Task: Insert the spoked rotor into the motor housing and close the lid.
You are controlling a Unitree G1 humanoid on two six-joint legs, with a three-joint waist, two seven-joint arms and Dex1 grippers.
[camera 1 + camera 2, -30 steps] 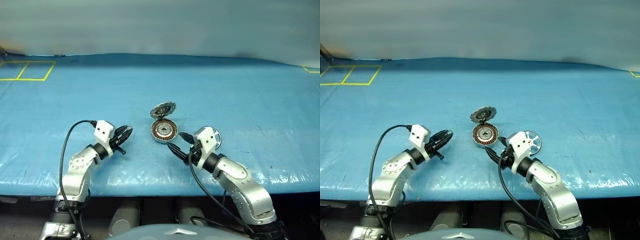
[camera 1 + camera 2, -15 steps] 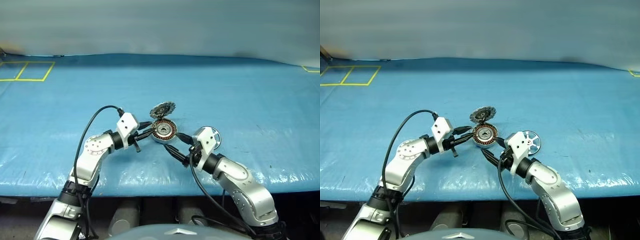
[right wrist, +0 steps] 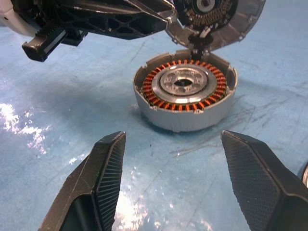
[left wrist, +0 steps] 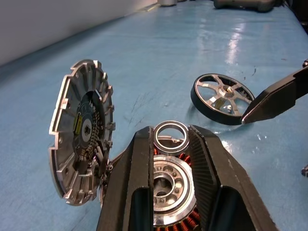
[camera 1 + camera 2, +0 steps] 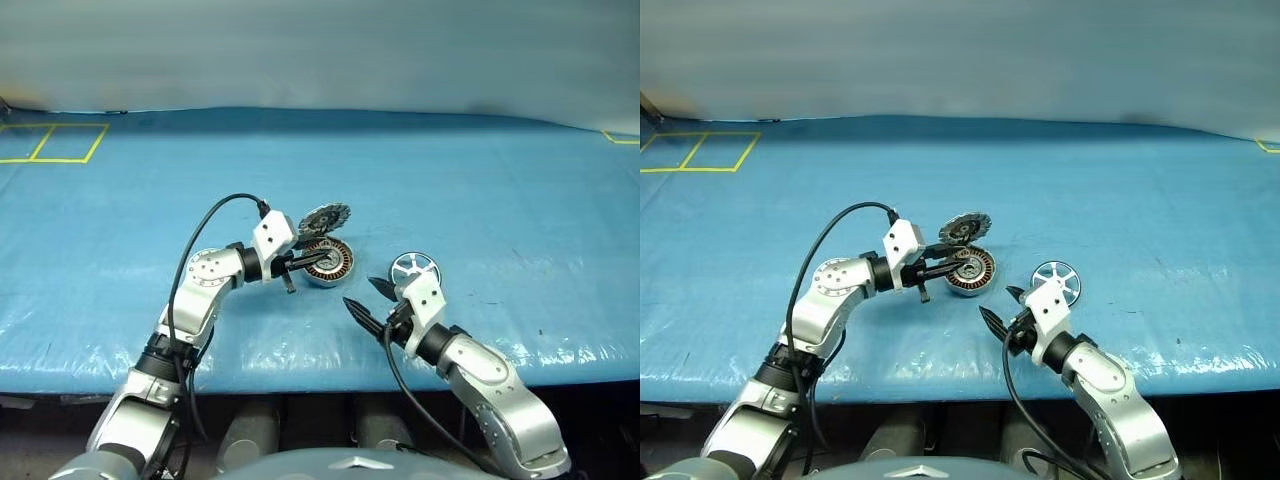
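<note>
Blue tarp-covered table (image 5: pixel 480 180); motor housing (image 5: pixel 329 262) centre, copper windings exposed, lid (image 5: pixel 325 217) upright at 12 o'clock, spoked rotor (image 5: pixel 415 269) at 3 o'clock; left gripper (image 4: pixel 171 137) pinches a thin ring (image 4: pixel 172 133) above the housing, right gripper (image 5: pixel 366 297) spread, empty.

The left arm is stretched forward and bent inward toward the right, and its gripper (image 4: pixel 171 139) is held nearly level with the two black fingers (image 4: pixel 139 163) drawn close together. The right arm is kept lower and nearer the body, and its gripper (image 3: pixel 175 180) is angled slightly downward with the fingers (image 3: pixel 108 168) spread wide and nothing held between them.
</note>
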